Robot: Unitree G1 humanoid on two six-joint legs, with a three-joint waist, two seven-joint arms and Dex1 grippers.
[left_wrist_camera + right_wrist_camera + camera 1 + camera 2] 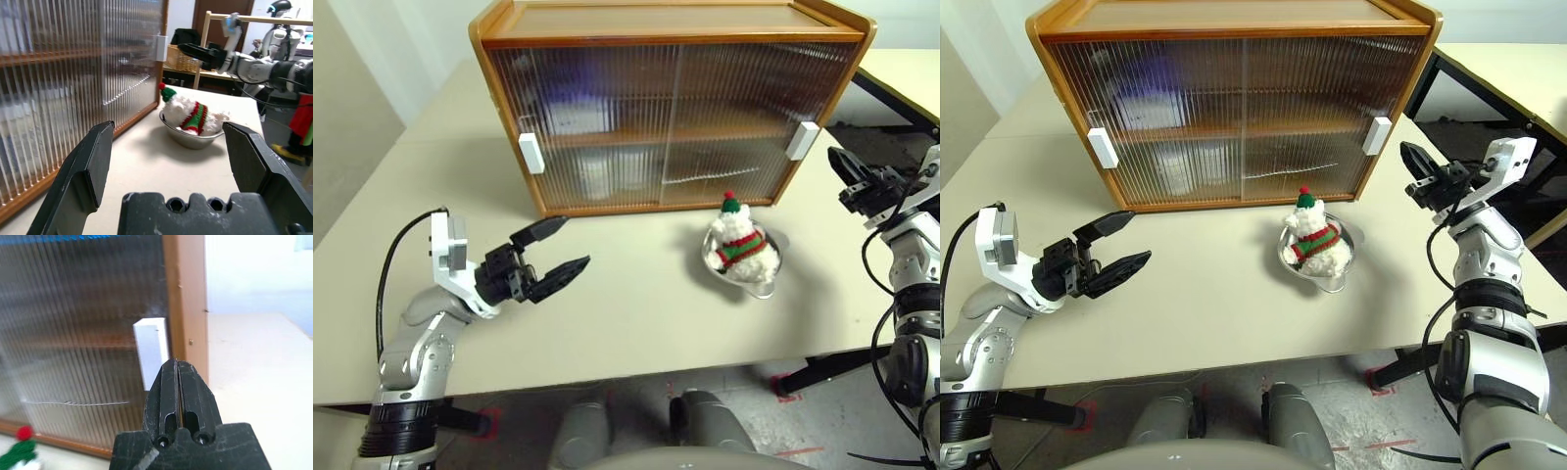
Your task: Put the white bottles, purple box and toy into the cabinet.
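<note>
Pointing its pressed-together fingers at the white handle [152, 351] on the closed cabinet [666, 108], the right hand [1422, 168] stands nearer that door than the spread, empty left hand [556, 250], while the toy [739, 240] sits in the metal bowl [764, 279] on the bench [636, 313] between them.

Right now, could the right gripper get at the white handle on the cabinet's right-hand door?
Probably yes: the right gripper, fingers shut, points toward the white handle with open space between; the toy in its bowl sits off to the side.
</note>
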